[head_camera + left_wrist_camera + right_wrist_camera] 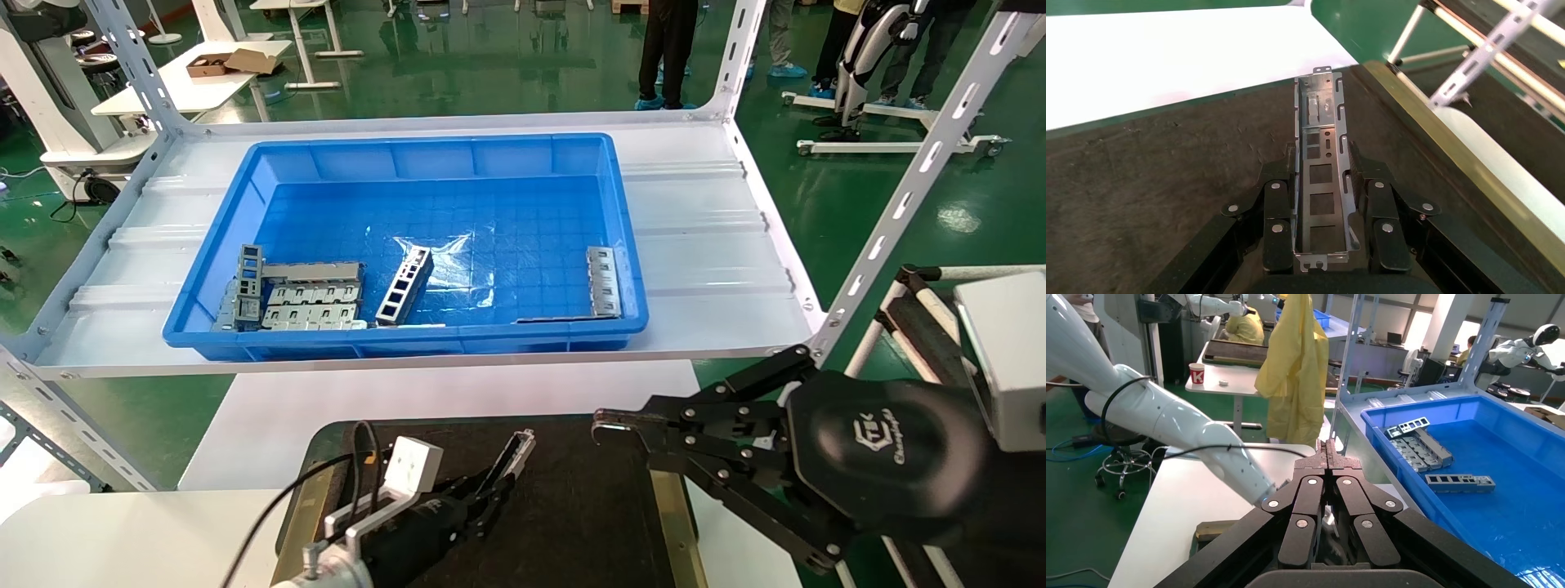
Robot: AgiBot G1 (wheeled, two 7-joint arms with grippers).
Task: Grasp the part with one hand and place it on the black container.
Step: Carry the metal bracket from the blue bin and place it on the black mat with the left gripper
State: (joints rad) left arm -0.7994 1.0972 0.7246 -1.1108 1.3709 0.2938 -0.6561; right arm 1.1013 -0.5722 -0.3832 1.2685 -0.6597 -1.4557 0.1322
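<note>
The part [1321, 165] is dull grey sheet metal, the black container [1168, 177] matt and rough, the bin [409, 175] glossy blue plastic.

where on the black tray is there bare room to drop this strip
The left gripper holds the part over the black container. Bare mat lies between it and the brass strip. The right gripper crowds the tray's far right corner.
</note>
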